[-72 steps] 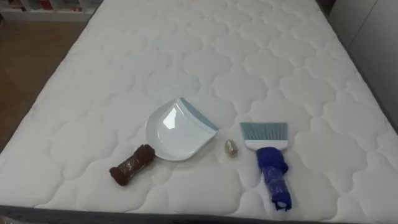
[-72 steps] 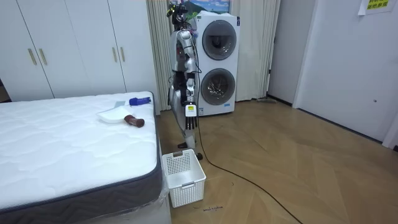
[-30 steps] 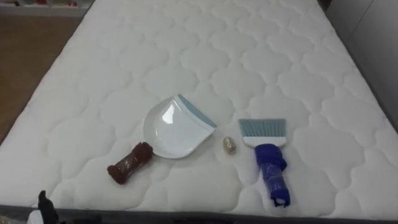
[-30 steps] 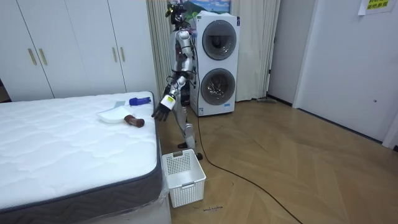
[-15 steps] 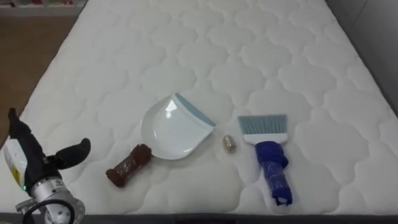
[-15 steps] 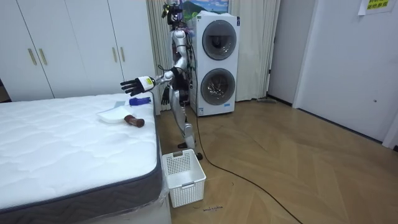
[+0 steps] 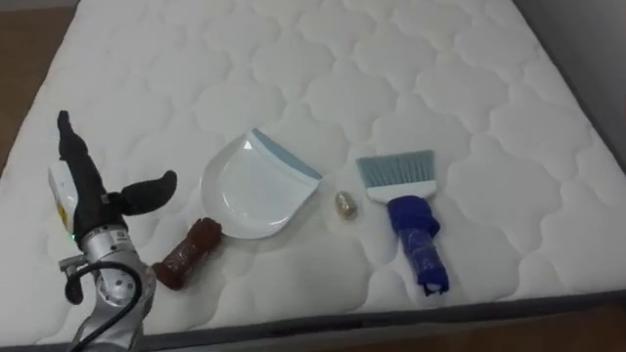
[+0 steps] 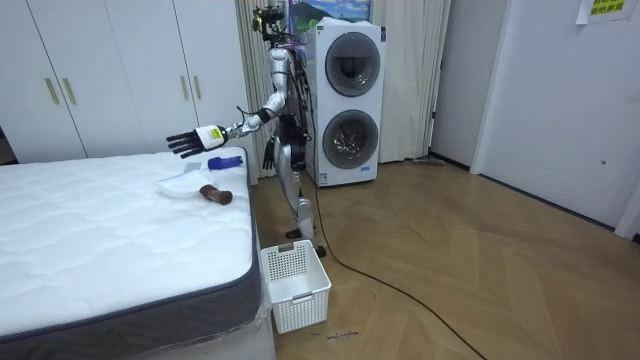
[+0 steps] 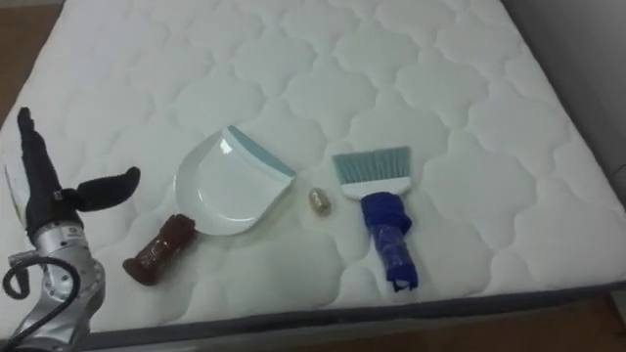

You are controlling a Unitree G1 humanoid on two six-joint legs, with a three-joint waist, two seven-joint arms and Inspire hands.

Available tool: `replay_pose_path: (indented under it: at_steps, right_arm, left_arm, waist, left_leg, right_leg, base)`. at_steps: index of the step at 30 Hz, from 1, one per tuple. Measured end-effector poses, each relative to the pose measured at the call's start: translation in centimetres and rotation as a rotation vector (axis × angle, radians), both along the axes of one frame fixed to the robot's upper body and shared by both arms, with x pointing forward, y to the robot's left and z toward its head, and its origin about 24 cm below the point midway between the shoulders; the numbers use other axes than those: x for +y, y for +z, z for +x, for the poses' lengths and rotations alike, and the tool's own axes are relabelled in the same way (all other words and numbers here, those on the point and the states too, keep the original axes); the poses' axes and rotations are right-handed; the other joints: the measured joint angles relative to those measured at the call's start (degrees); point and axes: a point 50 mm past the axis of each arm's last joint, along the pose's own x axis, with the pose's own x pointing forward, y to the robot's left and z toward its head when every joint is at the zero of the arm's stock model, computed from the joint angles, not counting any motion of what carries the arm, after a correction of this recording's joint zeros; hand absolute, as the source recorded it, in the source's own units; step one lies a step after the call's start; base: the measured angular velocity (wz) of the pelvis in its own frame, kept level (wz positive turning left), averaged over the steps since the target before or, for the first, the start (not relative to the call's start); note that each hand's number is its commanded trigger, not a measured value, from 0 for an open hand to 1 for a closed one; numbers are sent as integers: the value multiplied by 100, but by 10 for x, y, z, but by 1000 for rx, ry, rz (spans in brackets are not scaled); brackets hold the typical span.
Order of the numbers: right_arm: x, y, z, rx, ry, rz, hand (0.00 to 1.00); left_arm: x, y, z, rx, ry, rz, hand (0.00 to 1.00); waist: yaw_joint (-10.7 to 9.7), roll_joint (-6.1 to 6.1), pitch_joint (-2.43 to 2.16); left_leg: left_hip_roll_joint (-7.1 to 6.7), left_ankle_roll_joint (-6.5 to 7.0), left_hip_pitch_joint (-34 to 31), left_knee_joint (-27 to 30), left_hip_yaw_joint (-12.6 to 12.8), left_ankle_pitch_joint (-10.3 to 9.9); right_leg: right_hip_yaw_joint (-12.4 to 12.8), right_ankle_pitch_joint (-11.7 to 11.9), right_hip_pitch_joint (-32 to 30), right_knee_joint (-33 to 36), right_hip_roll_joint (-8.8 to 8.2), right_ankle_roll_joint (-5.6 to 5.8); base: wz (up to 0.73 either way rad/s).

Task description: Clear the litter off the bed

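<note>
Over the bed (image 7: 469, 59), left of the dustpan (image 7: 256, 184), the left robot hand (image 7: 91, 200) hovers spread wide (holding nothing); a small scrap (image 7: 343, 203) lies between dustpan and brush (image 7: 409, 220).

The bed (image 7: 411, 68) is covered in white quilted cloth, matt and softly puckered. The dustpan (image 7: 256, 186) is smooth white plastic, glossy enough to catch a highlight, and its handle (image 7: 186, 252) is wrapped in something brown with a slight sheen. The brush (image 7: 409, 220) has a grip wrapped in blue cloth and shiny clear film, and fine pale bristles. The left hand (image 7: 93, 200) has matt black fingers (image 7: 70, 147) above a bare metal wrist. The floor (image 8: 450, 270) is polished wood.
</note>
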Motion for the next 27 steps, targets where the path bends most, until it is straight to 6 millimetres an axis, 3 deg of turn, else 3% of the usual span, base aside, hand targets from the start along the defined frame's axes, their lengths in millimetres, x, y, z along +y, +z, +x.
replay_pose_path:
  at_steps: [8, 10, 14, 15, 16, 17, 18, 19, 20, 22, 27]
  right_arm:
    - [5, 2, 23, -8, 57, -17, 0]
    - [9, 3, 30, -15, 78, -20, 0]
    - [16, 7, 48, -58, 122, -28, 0]
    - [19, 7, 49, -65, 133, -31, 0]
    - [19, 10, 57, -99, 120, -40, 0]
    - [19, 13, 65, -125, 121, -50, 0]
    - [24, 20, 85, -183, 151, -61, 0]
    - [22, 23, 90, -203, 165, -85, 0]
    - [19, 24, 90, -202, 163, -98, 0]
    - [23, 20, 85, -171, 174, -86, 0]
    - [28, 19, 85, -163, 188, -60, 0]
  left_arm:
    - [-7, -15, 4, 97, -44, 3, 0]
    - [-13, -20, 7, 135, -70, 11, 0]
    - [-16, -25, 9, 171, -90, 21, 0]
    - [-15, -27, 10, 183, -88, 22, 0]
    - [-15, -29, 9, 193, -85, 21, 0]
    - [-14, -29, 9, 198, -80, 22, 0]
    - [-4, -30, 6, 209, -46, 25, 0]
    - [-8, -33, 7, 227, -56, 5, 0]
    - [-13, -34, 8, 234, -73, -3, 0]
    - [-18, -31, 16, 234, -99, -6, 0]
    - [-21, -27, 21, 219, -109, -3, 0]
  waist:
    - [-57, -75, 70]
    - [-61, -104, 130]
    - [-55, -155, 190]
    - [-66, -144, 202]
    - [-53, -62, 326]
    - [-23, -65, 344]
    - [-24, -171, 327]
    - [-144, -87, 355]
    - [-155, -19, 370]
    - [-161, 4, 366]
    - [-162, -9, 365]
  left_leg:
    - [5, 7, -535, 85, -128, 5]
    - [8, 8, -559, 85, -164, 6]
    - [-4, 9, -742, 182, -337, 6]
    - [8, 9, -801, 211, -477, 6]
    - [103, 8, -787, 220, -976, 9]
    - [129, 3, -832, 250, -1193, 10]
    - [67, -23, -1122, 525, -1231, -12]
    - [4, -152, -1351, 823, -1170, -207]
    - [25, -144, -1416, 867, -1028, -261]
    - [100, -136, -1477, 748, -496, -154]
    - [91, -114, -1514, 781, -207, -137]
  right_leg:
    - [-14, 9, -606, 221, -6, -11]
    - [-17, 9, -685, 318, -6, -12]
    - [-43, 9, -883, 428, -16, -12]
    - [-96, 6, -1052, 639, -15, -15]
    - [-212, -163, -1547, 1297, 16, -87]
    - [-140, -182, -1800, 1263, 113, -168]
    - [-79, 293, -2194, 541, 176, -392]
    - [-342, 1142, -2361, 349, 73, -542]
    - [-348, 1140, -2348, 355, 103, -534]
    - [-320, 1128, -2346, 353, 120, -532]
    - [-337, 1112, -2346, 356, 106, -497]
  base:
    - [0]
    - [-9]
    - [-5]
    - [-22]
    - [-41]
    - [-71]
    - [-33]
    - [-5]
    - [31]
    - [27]
    - [19]
